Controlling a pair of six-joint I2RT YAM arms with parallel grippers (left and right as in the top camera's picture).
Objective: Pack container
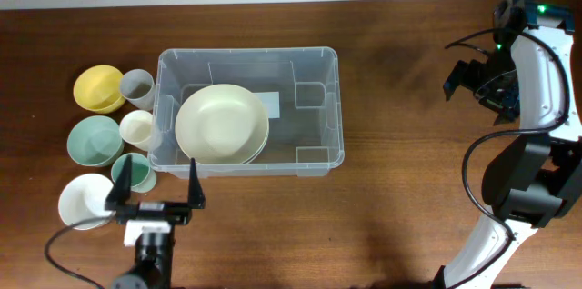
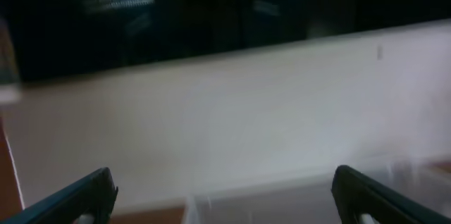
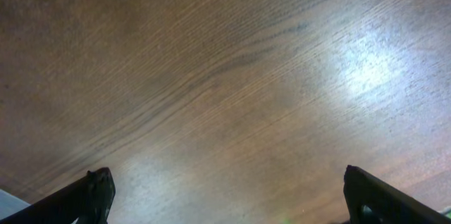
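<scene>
The container is a large clear plastic bin in the middle of the table, with a white label on its base. Pale cream plates lie stacked in its left half. My left gripper stands open just in front of the bin's front-left corner, nothing between its fingers. In the left wrist view the picture is blurred; the left gripper frames the container's rim low down. My right gripper hangs open far to the right, over bare wood; in its own view the right gripper holds nothing.
Left of the bin stand a yellow bowl, a grey cup, a cream cup, a green bowl, a dark green cup and a white bowl. The wooden table runs right of the bin.
</scene>
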